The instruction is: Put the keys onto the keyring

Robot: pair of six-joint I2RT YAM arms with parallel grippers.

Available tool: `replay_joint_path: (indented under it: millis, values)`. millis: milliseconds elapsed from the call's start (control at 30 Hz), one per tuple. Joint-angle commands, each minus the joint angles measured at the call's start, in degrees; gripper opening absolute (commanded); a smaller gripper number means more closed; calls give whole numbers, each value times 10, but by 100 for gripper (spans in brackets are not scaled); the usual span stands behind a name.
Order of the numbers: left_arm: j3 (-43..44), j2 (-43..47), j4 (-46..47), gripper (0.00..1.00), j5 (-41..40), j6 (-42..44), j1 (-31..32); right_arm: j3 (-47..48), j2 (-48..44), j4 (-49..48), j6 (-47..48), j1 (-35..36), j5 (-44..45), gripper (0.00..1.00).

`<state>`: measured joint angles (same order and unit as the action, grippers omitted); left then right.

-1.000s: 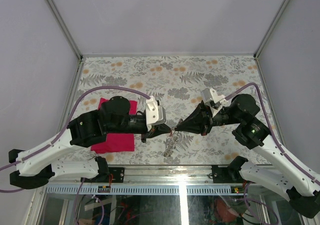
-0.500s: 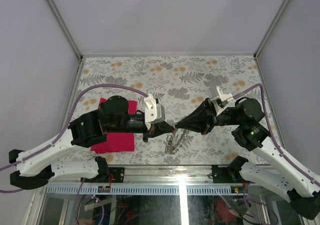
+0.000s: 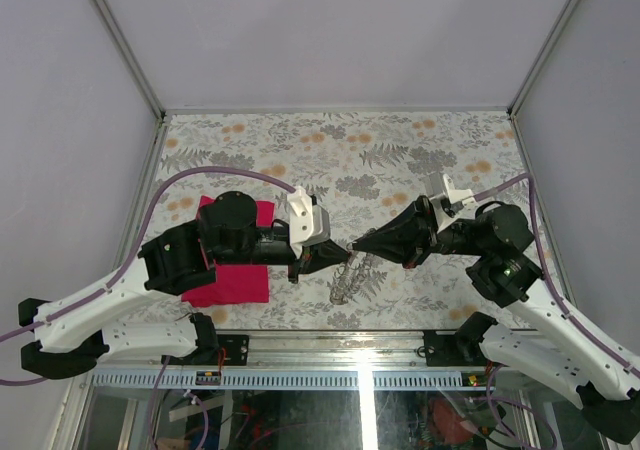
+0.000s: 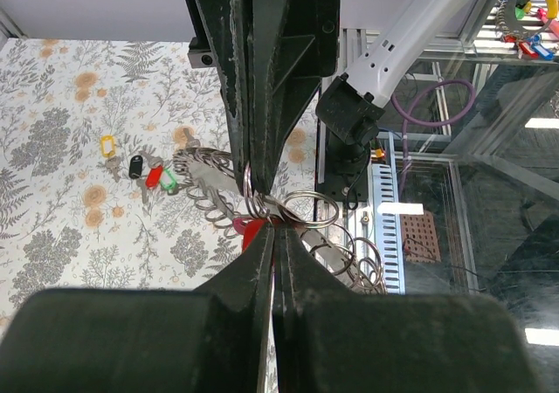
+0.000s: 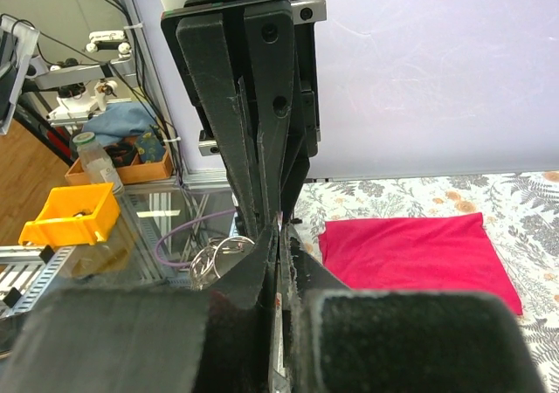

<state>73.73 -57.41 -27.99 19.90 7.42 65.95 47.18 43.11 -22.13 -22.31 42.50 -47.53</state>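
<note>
Both grippers meet tip to tip above the table's front middle. My left gripper (image 3: 347,258) (image 4: 276,229) is shut, with a red key head (image 4: 250,232) showing at its tip. Facing it, my right gripper (image 3: 360,248) (image 5: 279,234) is shut on a ring of the keyring (image 4: 210,194), whose silvery rings (image 3: 343,283) hang well above the table. Loose keys (image 4: 154,175) with black, red and green heads lie on the table beyond, beside a small yellow tag (image 4: 107,145). How the red key sits against the ring is hidden by the fingers.
A magenta cloth (image 3: 238,282) (image 5: 410,253) lies on the flowered table under my left arm. The table's metal front edge (image 3: 350,338) runs just below the hanging rings. Grey walls stand on the three other sides.
The meeting point of the two tips has shifted slightly right and up. My right arm has drawn its elbow back toward the right. Both grippers stay shut.
</note>
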Motion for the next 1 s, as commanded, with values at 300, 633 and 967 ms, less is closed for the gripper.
replay_joint_path:
  millis: [300,633,967]
  values:
    - [-7,22,29,11,-5,-12,2,14,-18,-25,28,2,51,0]
    - [-32,56,79,22,-28,-23,2,21,-19,7,46,2,28,0]
    - [-84,81,164,34,-56,-55,2,34,-13,5,40,2,-23,0]
